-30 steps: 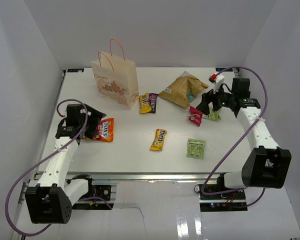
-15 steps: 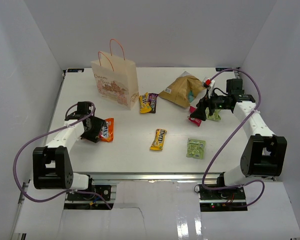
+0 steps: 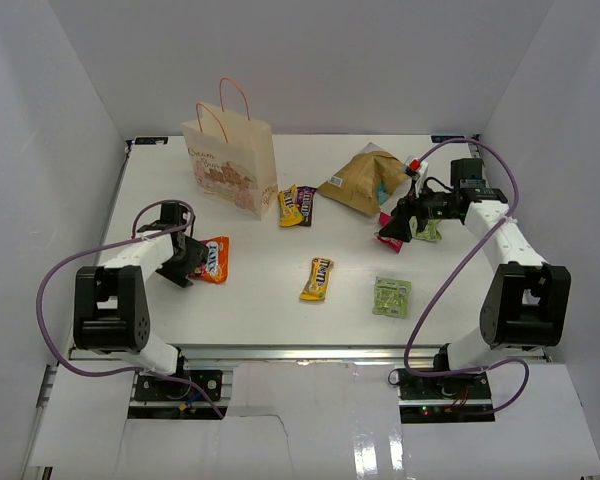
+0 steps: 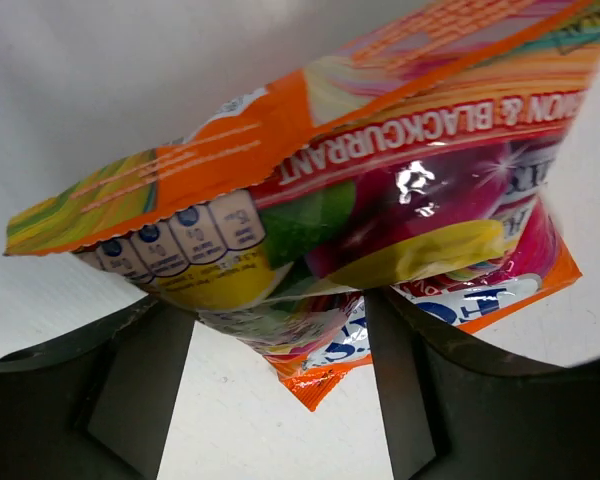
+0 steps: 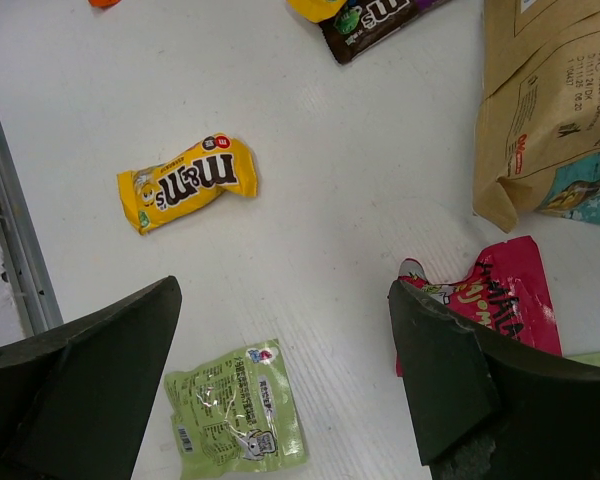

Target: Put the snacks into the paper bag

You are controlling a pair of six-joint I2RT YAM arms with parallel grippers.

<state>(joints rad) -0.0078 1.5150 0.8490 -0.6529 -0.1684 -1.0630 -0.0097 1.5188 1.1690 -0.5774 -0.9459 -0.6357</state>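
Observation:
The cream paper bag stands upright at the back left. An orange packet lies at the left. My left gripper is low against its left end. In the left wrist view the packet has one end between my open fingers. My right gripper is open above the red packet, which lies by the right finger. The tan chip bag lies behind it. Yellow and light green packets lie in the middle.
A yellow packet and a dark brown one lie right of the paper bag. A second light green packet lies under the right arm. White walls close in the left, back and right sides of the table.
My left arm has swung down and in, and its gripper now reaches the orange packet's end. My right gripper has moved left from the light green packet to above the red one.

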